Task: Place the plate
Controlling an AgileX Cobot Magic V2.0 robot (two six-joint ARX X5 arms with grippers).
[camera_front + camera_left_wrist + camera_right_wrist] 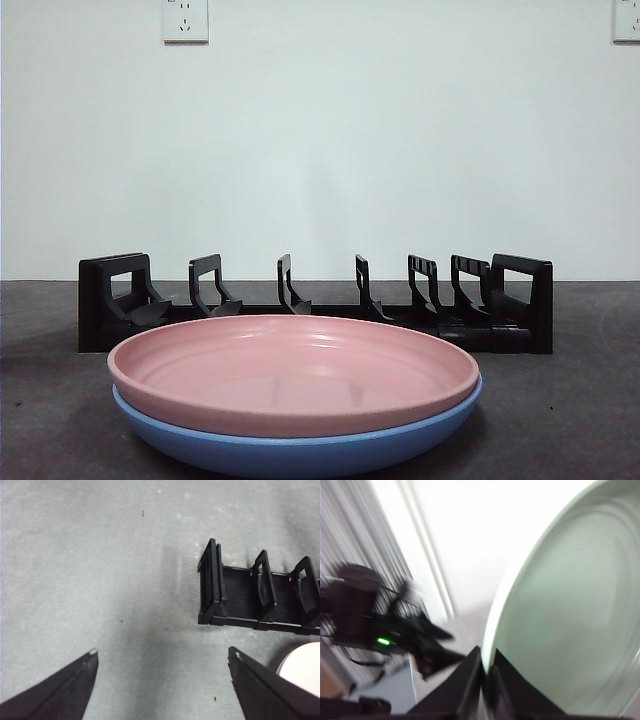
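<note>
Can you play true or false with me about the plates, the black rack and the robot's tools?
1. The pink plate sits on top of the blue plate. True.
2. A plate is already standing in the black rack. False: in the front view none of its slots holds a plate.
3. The right tool is shut on the rim of a pale green plate. True.
4. The left tool is holding the rack. False: it is open, holds nothing, and hangs over bare table beside the rack's end.
5. The rack stands behind the stacked plates. True.
</note>
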